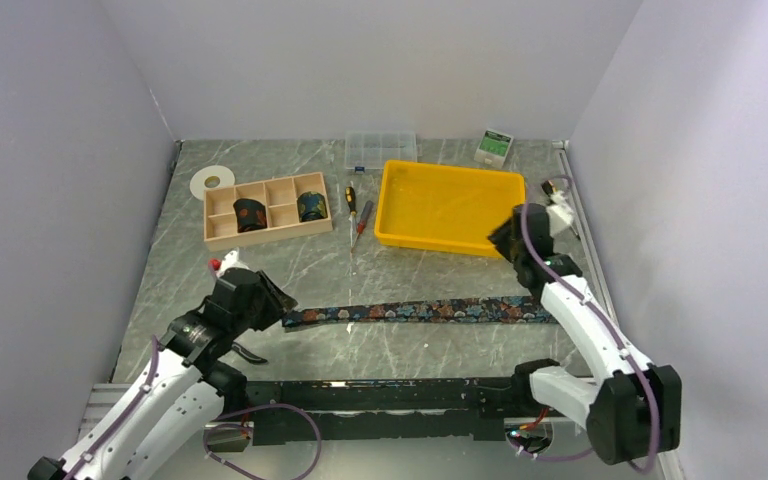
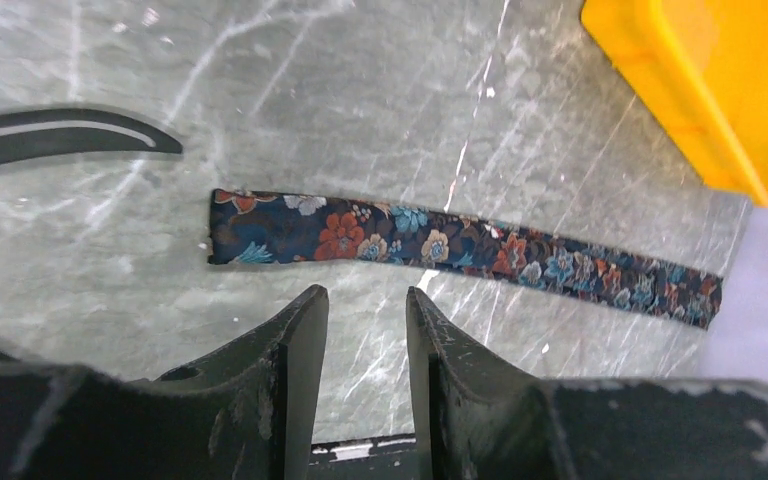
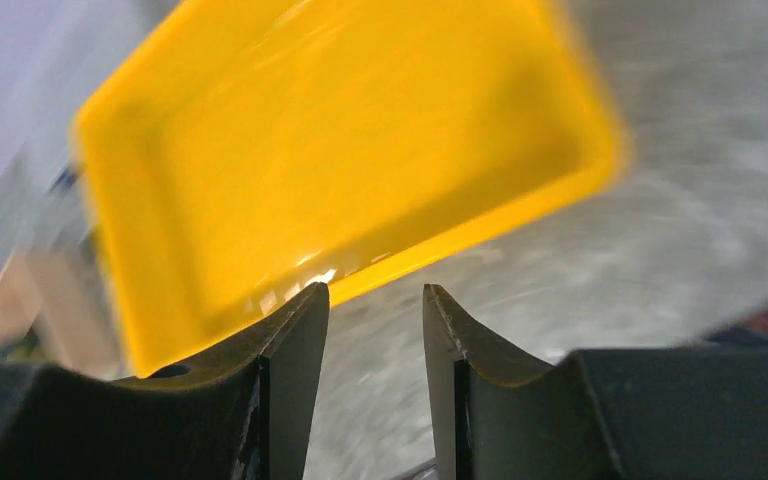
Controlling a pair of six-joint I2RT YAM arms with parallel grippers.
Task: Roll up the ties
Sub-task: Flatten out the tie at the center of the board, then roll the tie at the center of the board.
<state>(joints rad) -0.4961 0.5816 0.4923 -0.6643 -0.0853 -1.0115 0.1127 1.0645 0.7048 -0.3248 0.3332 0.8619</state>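
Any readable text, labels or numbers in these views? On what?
None can be read.
The small green and white box at the back right has print on it, but it is too small to read.
The tie, yellow tray and wooden box show no writing.

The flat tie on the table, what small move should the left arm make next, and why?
Probably lower the left gripper onto the nearest end of the tie and pinch it. The tie lies fully unrolled, the open jaws hang just short of that end with nothing between them, and the right gripper is away by the yellow tray.
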